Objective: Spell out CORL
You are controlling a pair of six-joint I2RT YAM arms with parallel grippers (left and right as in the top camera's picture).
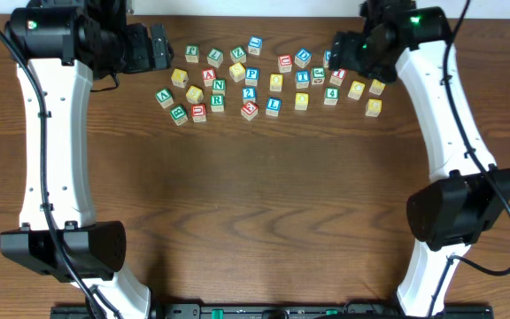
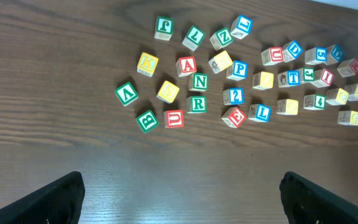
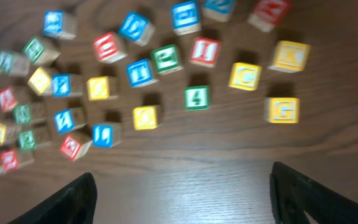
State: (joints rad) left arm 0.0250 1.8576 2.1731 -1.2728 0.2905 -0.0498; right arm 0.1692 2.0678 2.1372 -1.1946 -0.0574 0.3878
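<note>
Several wooden letter blocks lie scattered along the far part of the table. Among them are a green R (image 1: 217,101) (image 2: 196,104), a blue L (image 1: 273,105) (image 2: 263,112), a yellow O (image 1: 276,82) (image 3: 145,117) and a yellow C (image 1: 356,89) (image 3: 245,76). My left gripper (image 1: 159,46) (image 2: 182,205) is open and empty, left of the blocks. My right gripper (image 1: 336,53) (image 3: 185,199) is open and empty, above the right end of the cluster. Neither touches a block.
Other blocks include a yellow K (image 2: 146,63), a red A (image 2: 186,65), a green B (image 2: 146,121), a yellow G (image 3: 283,109) and a green 4 (image 3: 197,97). Bare wooden tabletop (image 1: 255,204) spreads in front of the blocks.
</note>
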